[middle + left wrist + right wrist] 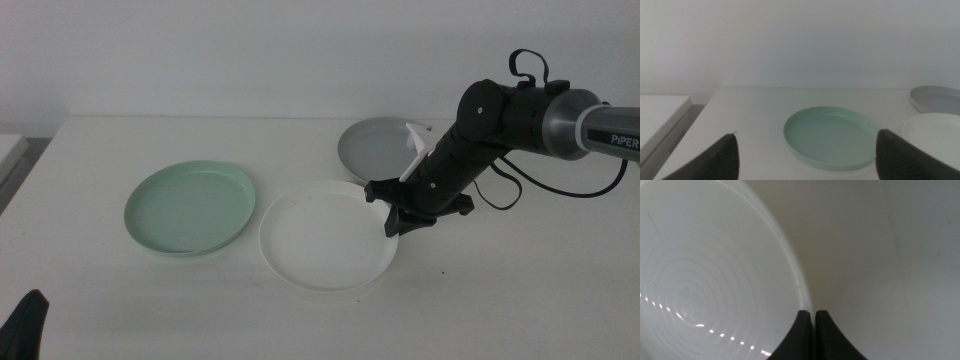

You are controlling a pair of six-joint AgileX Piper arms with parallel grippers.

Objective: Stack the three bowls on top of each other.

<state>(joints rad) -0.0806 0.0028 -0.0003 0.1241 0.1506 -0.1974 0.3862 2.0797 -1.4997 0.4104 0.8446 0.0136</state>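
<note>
1. Occlusion: the right gripper and its arm cover the near edge of the grey bowl and the right-hand rim of the white bowl in the middle view; the grip point itself is masked there.
2. Right wrist view: the jaws stand nearly together, pinched on the white bowl's rim; only part of that bowl fits in the picture.
3. Left gripper: jaws wide apart, waiting at the table's near left corner; only a dark tip shows in the middle view.
4. Count: three bowls, one of each colour, none stacked. The mint green bowl lies left, the white one just beside it, the grey one behind the white.
5. Support: one white table.
</note>
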